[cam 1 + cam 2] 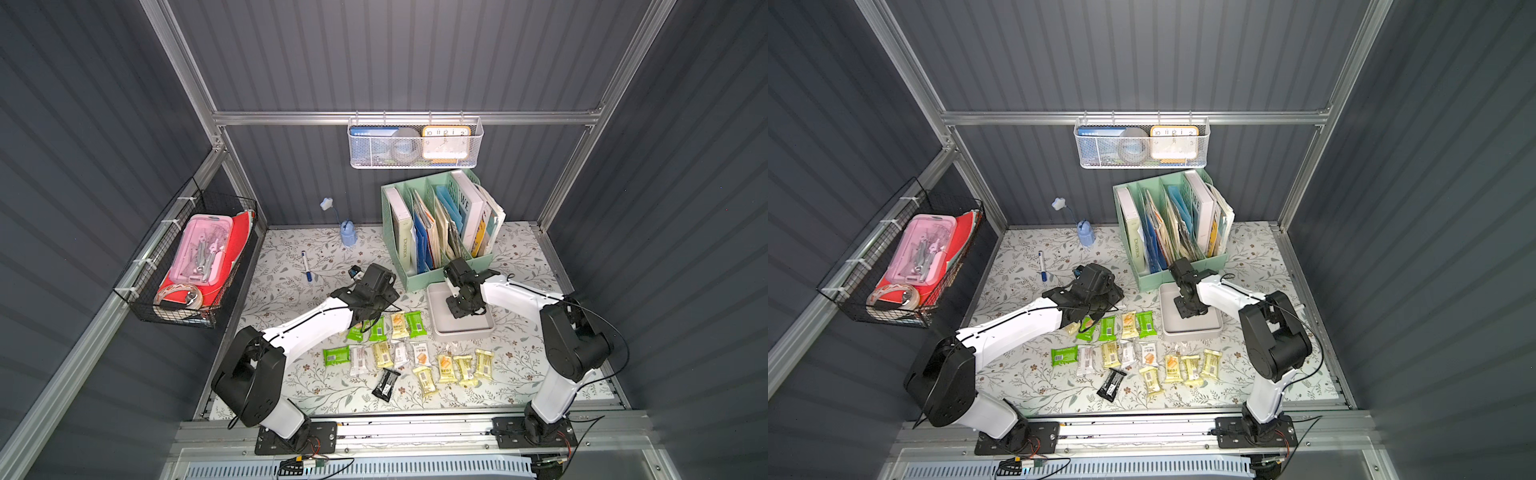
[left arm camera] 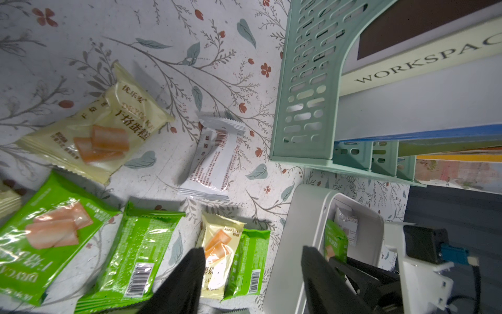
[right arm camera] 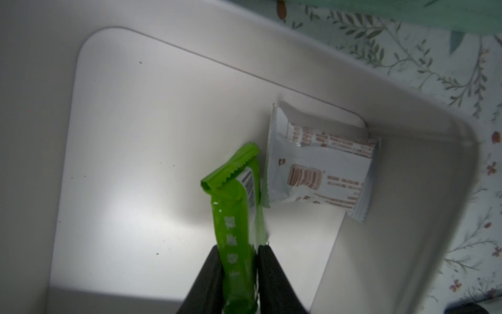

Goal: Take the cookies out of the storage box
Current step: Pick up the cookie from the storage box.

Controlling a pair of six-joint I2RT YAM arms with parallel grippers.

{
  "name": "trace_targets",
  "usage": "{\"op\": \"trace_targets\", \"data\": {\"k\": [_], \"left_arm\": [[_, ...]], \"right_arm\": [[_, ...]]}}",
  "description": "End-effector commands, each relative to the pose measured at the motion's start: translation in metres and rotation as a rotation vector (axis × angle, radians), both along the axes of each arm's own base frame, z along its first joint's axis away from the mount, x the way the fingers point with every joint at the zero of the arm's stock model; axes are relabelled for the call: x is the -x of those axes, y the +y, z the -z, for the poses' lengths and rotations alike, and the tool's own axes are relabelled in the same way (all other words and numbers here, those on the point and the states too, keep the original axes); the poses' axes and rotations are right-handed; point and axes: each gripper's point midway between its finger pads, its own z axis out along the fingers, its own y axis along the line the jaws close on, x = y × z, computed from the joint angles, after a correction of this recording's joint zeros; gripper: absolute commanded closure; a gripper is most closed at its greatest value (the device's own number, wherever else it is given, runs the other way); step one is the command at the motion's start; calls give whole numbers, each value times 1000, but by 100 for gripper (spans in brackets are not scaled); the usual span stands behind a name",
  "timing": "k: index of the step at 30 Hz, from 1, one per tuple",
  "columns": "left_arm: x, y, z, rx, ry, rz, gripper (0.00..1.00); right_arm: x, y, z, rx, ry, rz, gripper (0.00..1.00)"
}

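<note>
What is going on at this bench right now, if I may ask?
A two-armed robot is emptying the storage box. The right gripper is inside the box, shut on a green packet; one whitish packet lies in a corner of the box. The left gripper hovers open over the cookies laid out on the table.

"WORKSPAC" on a book spine (image 2: pixel 423 59); "DRYCAKE" on a yellow packet (image 2: pixel 95 130)
</note>
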Motion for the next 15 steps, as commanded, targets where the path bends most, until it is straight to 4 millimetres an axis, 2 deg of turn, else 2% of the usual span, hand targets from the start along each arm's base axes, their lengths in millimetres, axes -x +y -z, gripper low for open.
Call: {"op": "trace_targets", "data": {"k": [1,8,15], "left_arm": [[4,7,2,-16,16,-18,38],[4,8,1,-18,15,-21,38],[5,10,-3,-19,10,-26,38]], "right_arm": [[-2,-8,5,61,1,6,73],[-6,-7,11,70,10,10,72],[-5,-6,0,50,-10,11,81]]}}
